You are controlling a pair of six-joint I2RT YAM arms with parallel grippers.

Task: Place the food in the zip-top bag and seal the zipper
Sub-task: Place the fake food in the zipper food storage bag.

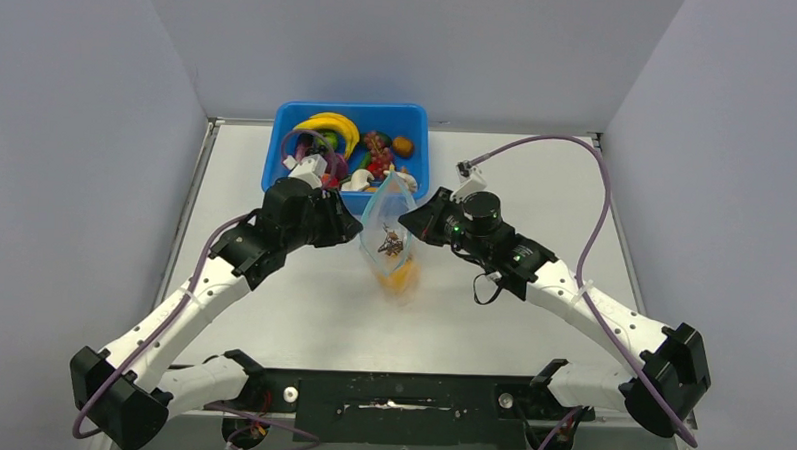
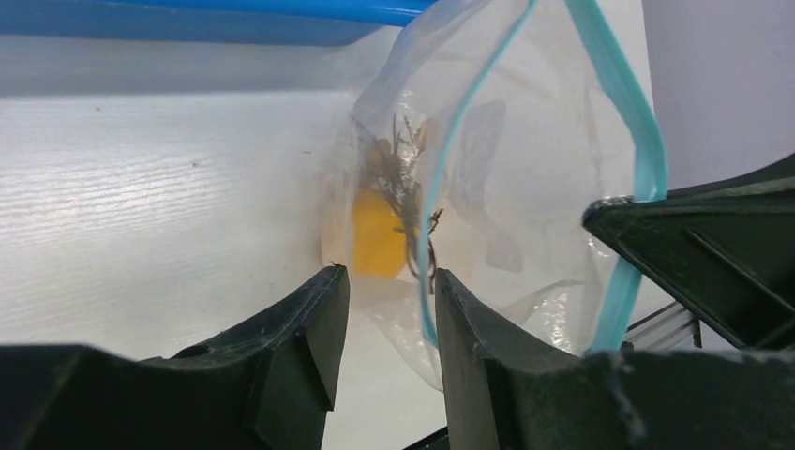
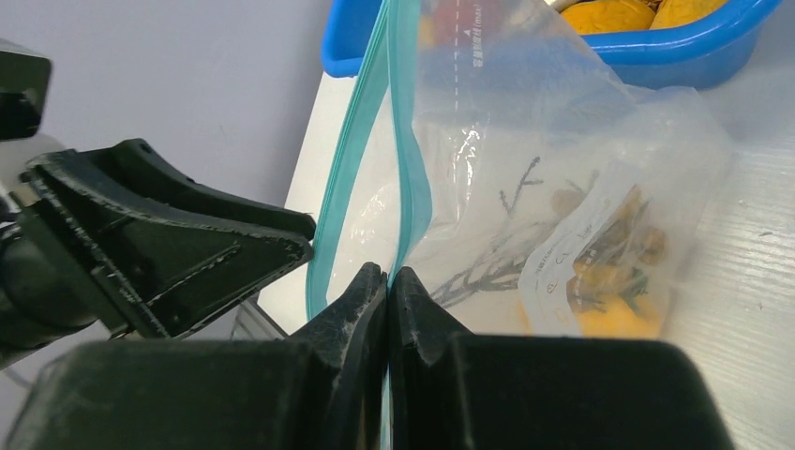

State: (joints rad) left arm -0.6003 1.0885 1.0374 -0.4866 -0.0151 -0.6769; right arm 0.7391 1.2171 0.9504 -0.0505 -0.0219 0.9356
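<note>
Underneath, white table [image 1: 301,312]: matte and flat, faintly streaked like painted wood in the left wrist view. Next in size, rigid blue tub [image 1: 277,151] at the far edge: glossy plastic with rounded corners, holds most of the food, namely a curved yellow banana bunch [image 1: 336,126], knobbly reddish grapes [image 1: 377,152] and a small round orange piece [image 1: 403,145]. Just in front of it, zip-top bag [image 1: 385,210]: clear, thin, crinkled film, held upright between the two arms, mouth spread into a narrow pointed oval. Shows through its wall a smooth yellow-orange piece [image 2: 377,234] and a wiry brown stem cluster [image 3: 511,253], both low inside. Along the mouth, zipper [image 3: 410,159]: thin teal-blue strip, its two lips parted and unsealed over the length in view. Smaller still, right gripper [image 3: 387,281]: black ribbed plastic fingers pressed tight together, tips meeting, clamps one teal lip on its side of the mouth while the other lip passes just beside the fingers. Last, left gripper [image 2: 389,300]: black wedge-shaped fingers parted by a narrow gap, straddles the opposite edge of the bag, with a teal lip running down through the gap close to the right-hand finger; cannot tell whether either pad touches the film.
</note>
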